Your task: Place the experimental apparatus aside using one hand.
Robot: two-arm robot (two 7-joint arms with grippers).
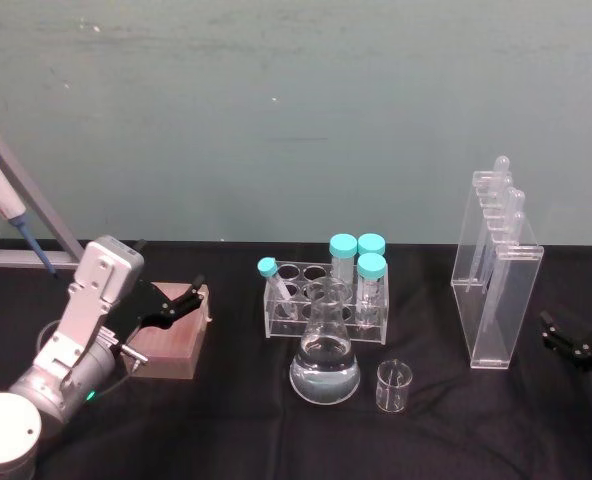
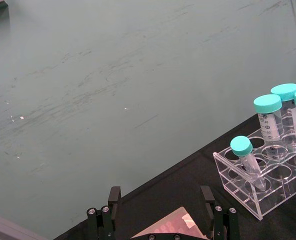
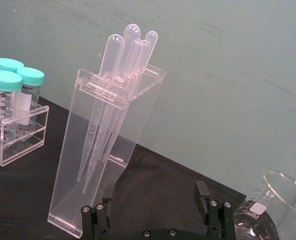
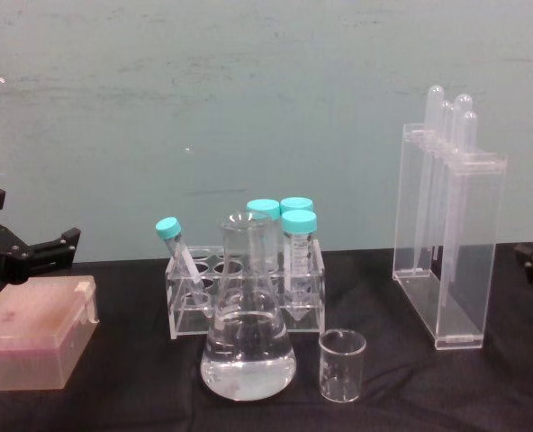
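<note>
The experimental apparatus stands on the black table: a conical flask [image 1: 324, 362] [image 4: 248, 353] with clear liquid at front centre, a small glass beaker [image 1: 394, 388] [image 4: 343, 364] just right of it, and a tall acrylic stand [image 1: 496, 285] [image 4: 448, 243] [image 3: 108, 150] holding long pipettes at the right. My right gripper [image 1: 564, 336] [image 3: 150, 205] [image 4: 532, 259] hovers low to the right of the stand, open, pointing at it and touching nothing. My left gripper [image 1: 188, 298] [image 2: 160, 200] [image 4: 37, 229] is open above a pink box [image 1: 171, 340] [image 4: 32, 337] at the left.
A clear rack [image 1: 321, 305] [image 4: 239, 292] [image 2: 260, 180] with several teal-capped tubes stands right behind the flask. Close by my right gripper is the rim of a larger glass vessel [image 3: 278, 205]. A pale green wall backs the table. Bare black cloth lies between the beaker and the stand.
</note>
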